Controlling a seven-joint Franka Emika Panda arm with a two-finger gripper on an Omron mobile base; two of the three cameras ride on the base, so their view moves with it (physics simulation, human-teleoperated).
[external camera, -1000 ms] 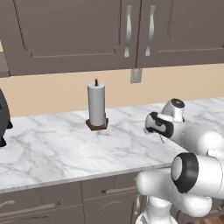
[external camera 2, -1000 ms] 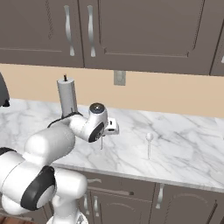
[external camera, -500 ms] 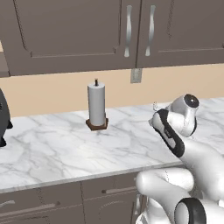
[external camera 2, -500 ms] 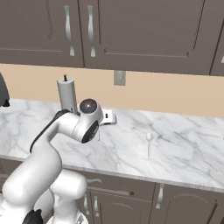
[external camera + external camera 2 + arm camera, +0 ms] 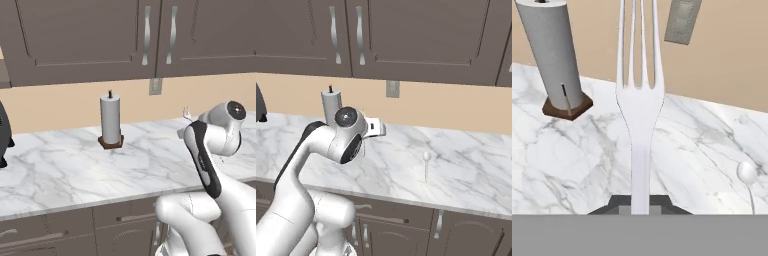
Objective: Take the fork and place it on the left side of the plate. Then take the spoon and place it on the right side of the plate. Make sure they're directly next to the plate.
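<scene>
A: What's the gripper (image 5: 640, 202) got?
B: It's clamped on the fork's (image 5: 639, 105) handle; the fork's length runs straight out from the hand, prongs toward the far wall

A: And the spoon (image 5: 426, 165)?
B: Flat on the counter (image 5: 466, 165), right of the hand, bowl toward the wall

A: The plate?
B: Can't place it, so I can't judge which way the fork must travel

Paper towel holder (image 5: 110, 121) stands on counter (image 5: 65, 170), near back wall. Wall outlet (image 5: 392, 89) sits above counter, to holder's right. Spoon (image 5: 426, 165) lies on counter further right, nearer front edge. Fork (image 5: 639, 107) is off the counter, btwn holder and spoon in hand view.
</scene>
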